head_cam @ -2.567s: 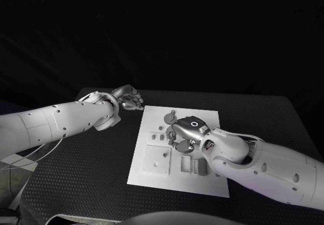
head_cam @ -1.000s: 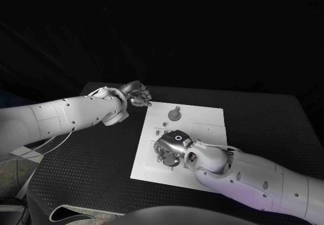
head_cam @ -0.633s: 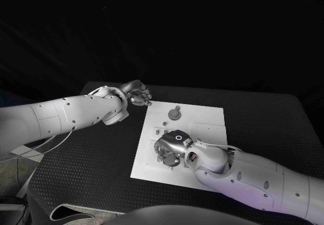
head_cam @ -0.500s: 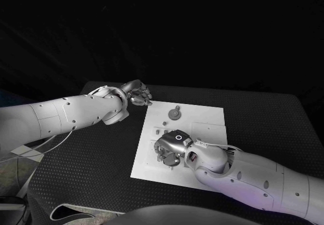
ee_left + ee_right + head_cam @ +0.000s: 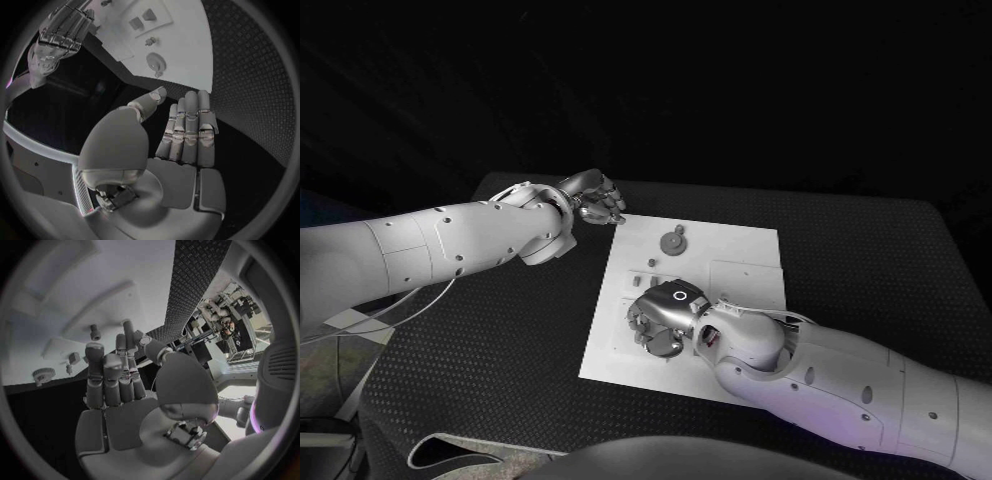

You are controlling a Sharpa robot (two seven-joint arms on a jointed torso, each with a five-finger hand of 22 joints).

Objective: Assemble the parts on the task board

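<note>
Moved: right hand [image 5: 664,318] has slid from the board's middle toward its near left part over the last couple of seconds and has barely budged in the last half second; left hand [image 5: 589,205] looks about where it was.
Task board: white task board [image 5: 733,250] sits mid desk [image 5: 877,260], long axis running away from the robot.
Parts: round gear-like part [image 5: 674,241] lies on the far end, well beyond the right hand; a small peg [image 5: 651,264] sits just ahead of its fingers; more small parts are under or right beside the hand.
Right hand: hovering low over the board, fingers [image 5: 106,370] curled, thumb and index pinched together, seemingly holding a small part, though I can't tell if the fingertips touch the board.
Left hand: off the board's far left corner, above bare desk, fingers [image 5: 187,125] straight together, holding nothing.
Nearer hand: right one, easily, for the near parts; the gear sits closer to the left hand.
Room: little open board to the right of the right hand; bare desk all around.
</note>
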